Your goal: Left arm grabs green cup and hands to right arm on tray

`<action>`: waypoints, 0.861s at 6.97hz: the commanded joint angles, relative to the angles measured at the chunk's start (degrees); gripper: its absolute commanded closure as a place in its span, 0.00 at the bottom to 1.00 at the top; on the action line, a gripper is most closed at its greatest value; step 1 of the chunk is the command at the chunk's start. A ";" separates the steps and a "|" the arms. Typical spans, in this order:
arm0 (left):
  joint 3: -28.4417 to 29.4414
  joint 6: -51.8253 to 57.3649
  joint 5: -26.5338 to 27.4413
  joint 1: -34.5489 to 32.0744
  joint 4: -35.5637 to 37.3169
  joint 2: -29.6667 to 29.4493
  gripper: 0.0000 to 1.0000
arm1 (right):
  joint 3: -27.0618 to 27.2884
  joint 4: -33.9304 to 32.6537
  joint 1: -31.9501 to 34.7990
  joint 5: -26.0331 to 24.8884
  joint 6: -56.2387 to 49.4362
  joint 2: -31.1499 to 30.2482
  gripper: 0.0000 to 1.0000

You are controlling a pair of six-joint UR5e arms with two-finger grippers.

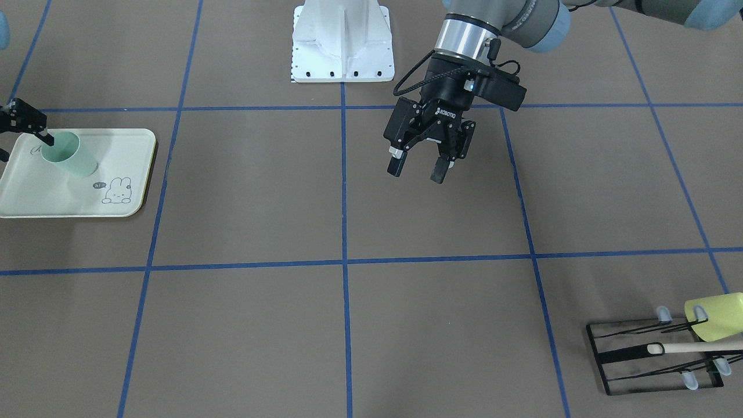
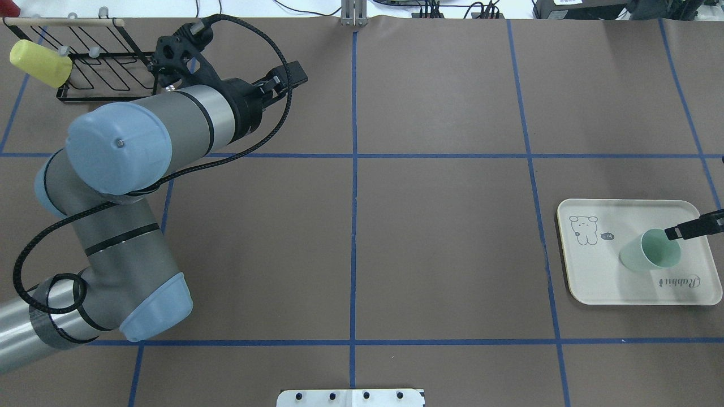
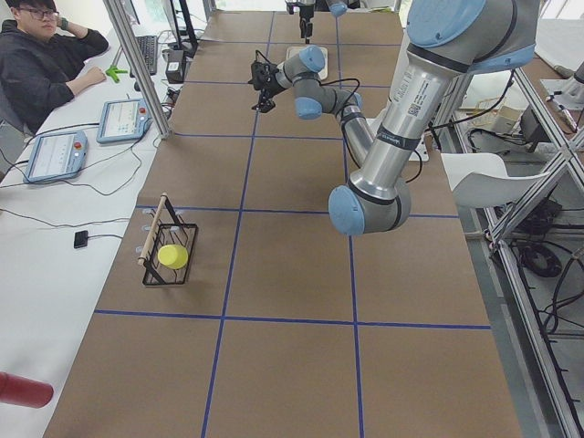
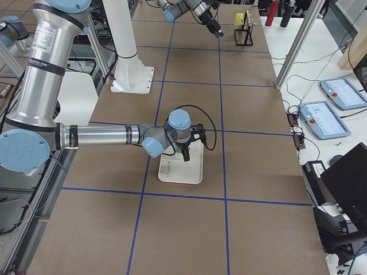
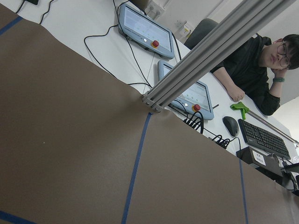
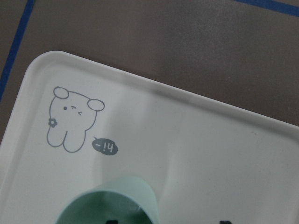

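On the tray point(image 2: 594, 288), the right gripper point(image 2: 681, 230) is open at the green cup's point(image 2: 650, 257) rim.

Green cup point(image 2: 650, 257) — pale mint, smooth, tapered — upright on the tray point(image 2: 599, 288), mouth toward the right pincer point(image 2: 687, 230), one finger at its rim. Tray — cream, bunny drawing — flat on desk.

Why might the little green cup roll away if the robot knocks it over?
The green cup stands upright on the tray, a finger of the right gripper at its rim, so a knock could tip it over. Its smooth, round, tapered sides would likely roll it in a curve. It looks thin and light, so small bumps could move it, though the tray's raised rim may stop it.
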 commanded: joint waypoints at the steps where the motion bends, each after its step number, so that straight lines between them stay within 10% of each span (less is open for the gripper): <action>1: 0.09 0.87 -0.09 -0.35 0.26 -0.06 0.01 | 1.38 0.00 5.19 1.63 -0.10 0.67 0.01; 6: 0.53 16.74 -6.64 -8.67 11.74 0.20 0.01 | 1.47 -38.68 13.99 -5.38 -24.46 18.40 0.01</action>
